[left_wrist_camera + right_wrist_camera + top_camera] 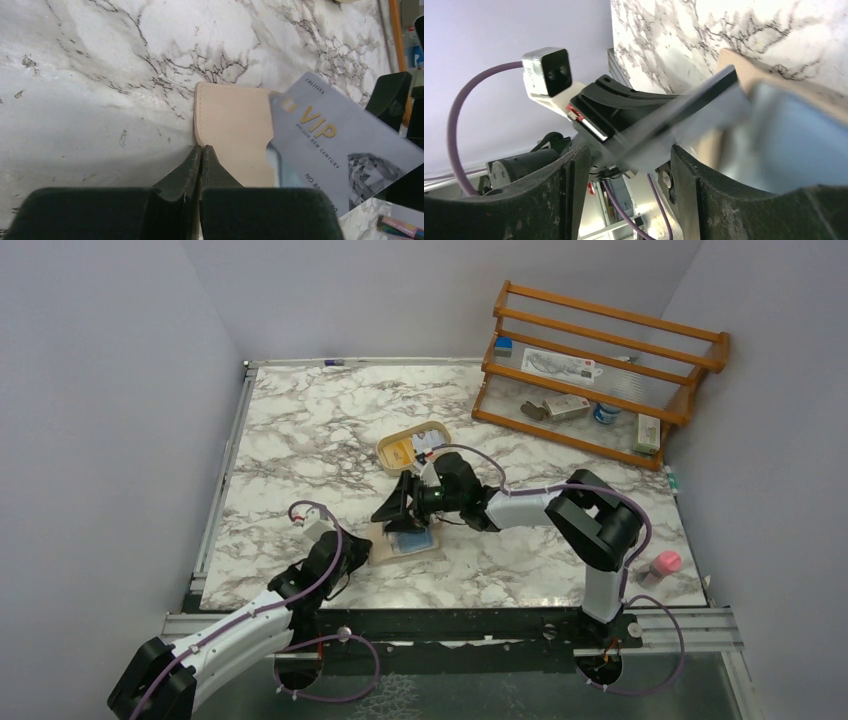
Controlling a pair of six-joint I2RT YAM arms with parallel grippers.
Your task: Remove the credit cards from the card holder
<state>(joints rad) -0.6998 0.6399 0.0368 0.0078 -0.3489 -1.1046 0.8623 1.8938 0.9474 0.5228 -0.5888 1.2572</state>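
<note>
Your right pincer point(624, 150) grasps the stiff, slick, light grey-blue plastic card point(330, 135) by its edges, while your clenched left pincer point(201, 149) touches the soft tan leather card holder point(232, 120) at its tips.

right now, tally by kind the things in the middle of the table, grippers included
tan leather-like bifold card holder: 1
grey-blue plastic credit card with gold VIP lettering: 1
oval beige tray: 1
black two-finger grippers, left gripper and right gripper: 2
total: 5
</note>
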